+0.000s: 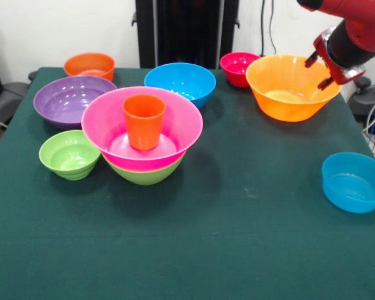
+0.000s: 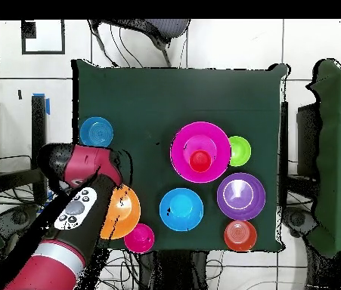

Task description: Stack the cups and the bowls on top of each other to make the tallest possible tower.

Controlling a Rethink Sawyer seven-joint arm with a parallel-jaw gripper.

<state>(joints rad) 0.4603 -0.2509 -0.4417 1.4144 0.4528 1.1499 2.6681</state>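
The tower stands left of centre: an orange cup (image 1: 144, 120) (image 2: 200, 161) upright inside the large pink bowl (image 1: 175, 122) (image 2: 184, 147), which is nested in a green bowl (image 1: 145, 174). The large orange bowl (image 1: 287, 90) (image 2: 126, 213) sits alone at the back right. My gripper (image 1: 319, 72) hovers at that bowl's far right rim, open, its two dark fingertips (image 1: 310, 60) spread apart with nothing held. In the overhead view the arm covers the gripper and part of the orange bowl.
Loose bowls ring the tower: small green (image 1: 69, 154) (image 2: 239, 151), purple (image 1: 72, 100) (image 2: 241, 195), small orange (image 1: 89, 64) (image 2: 240, 236), medium blue (image 1: 180, 83) (image 2: 181, 209), small red (image 1: 239, 67) (image 2: 139, 238). A small blue bowl (image 1: 353, 181) (image 2: 96, 131) sits near the right edge.
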